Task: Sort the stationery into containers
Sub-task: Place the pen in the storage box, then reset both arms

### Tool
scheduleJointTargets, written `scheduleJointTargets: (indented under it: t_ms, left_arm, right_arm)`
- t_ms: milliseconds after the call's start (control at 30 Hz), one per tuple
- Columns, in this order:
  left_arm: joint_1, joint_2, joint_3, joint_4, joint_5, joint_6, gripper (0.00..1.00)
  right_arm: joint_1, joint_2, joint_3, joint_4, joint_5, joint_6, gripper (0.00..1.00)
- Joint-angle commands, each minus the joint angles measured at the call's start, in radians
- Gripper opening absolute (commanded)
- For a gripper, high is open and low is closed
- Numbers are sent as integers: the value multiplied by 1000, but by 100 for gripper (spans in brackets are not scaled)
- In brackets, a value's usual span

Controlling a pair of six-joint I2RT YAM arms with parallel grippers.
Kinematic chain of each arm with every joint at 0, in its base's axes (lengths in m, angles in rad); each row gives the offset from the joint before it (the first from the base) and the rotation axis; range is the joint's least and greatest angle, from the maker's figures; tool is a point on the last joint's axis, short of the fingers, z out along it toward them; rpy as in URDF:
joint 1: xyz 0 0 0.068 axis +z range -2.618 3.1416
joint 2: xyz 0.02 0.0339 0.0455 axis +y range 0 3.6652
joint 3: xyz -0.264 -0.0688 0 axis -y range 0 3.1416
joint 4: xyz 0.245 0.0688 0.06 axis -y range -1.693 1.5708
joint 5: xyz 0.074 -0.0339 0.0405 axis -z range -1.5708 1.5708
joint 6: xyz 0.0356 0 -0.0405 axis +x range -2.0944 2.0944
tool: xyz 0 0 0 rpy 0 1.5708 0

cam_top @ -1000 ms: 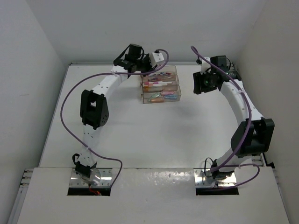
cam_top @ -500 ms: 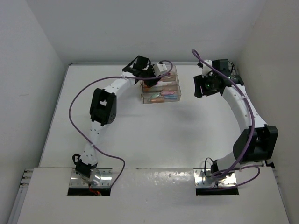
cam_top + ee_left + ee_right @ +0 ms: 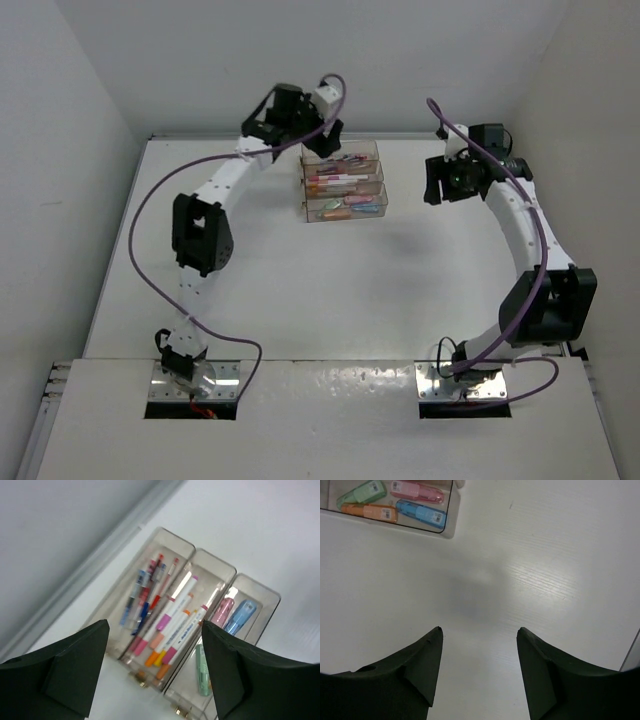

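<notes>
The containers (image 3: 384, 196) are three clear trays in a stepped row at the far middle of the table. In the left wrist view the far tray (image 3: 165, 531) holds thin pens (image 3: 145, 598). Markers (image 3: 172, 620) with pink and orange caps fill the middle one. The near tray holds stubby pink (image 3: 223, 611), blue (image 3: 240, 616) and green (image 3: 201, 670) pieces. My left gripper (image 3: 155, 624) (image 3: 312, 138) hangs open above the trays' left end, nothing between its fingers. My right gripper (image 3: 479, 629) (image 3: 437, 180) is open over bare table right of the trays, empty.
In the right wrist view the near tray's corner (image 3: 449, 530) shows at the top left, with green, pink, orange and blue pieces inside. The back wall (image 3: 60, 540) runs close behind the trays. The table's right edge (image 3: 634, 650) lies near my right gripper.
My left gripper dipped over the trays, then lifted again and opened wide. The right gripper drifted slightly right and opened a little.
</notes>
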Motion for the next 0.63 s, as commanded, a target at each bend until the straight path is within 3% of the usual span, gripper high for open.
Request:
scheduleJointTargets:
  t_ms: [0, 100, 200, 267, 400, 500, 600]
  left_arm:
    - [128, -224, 27, 0, 88, -177, 81]
    - [277, -290, -46, -149, 139, -179, 82]
    - [491, -293, -108, -330, 110, -162, 85]
    - [550, -301, -183, -424, 35, -136, 86]
    - [663, -412, -419, -381, -64, -39, 87]
    - [701, -504, -620, -243, -93, -36, 86]
    - [734, -525, -651, -229, -94, -34, 87]
  right_arm:
    - [-57, 27, 55, 38, -57, 31, 60]
    - [-89, 52, 61, 55, -76, 39, 60]
    - [-119, 65, 52, 70, -79, 36, 63]
    - [-142, 70, 40, 78, -78, 38, 66]
    - [-175, 82, 20, 83, -73, 33, 99]
    - [-185, 102, 12, 87, -67, 28, 99]
    - [-188, 110, -2, 103, -58, 21, 99]
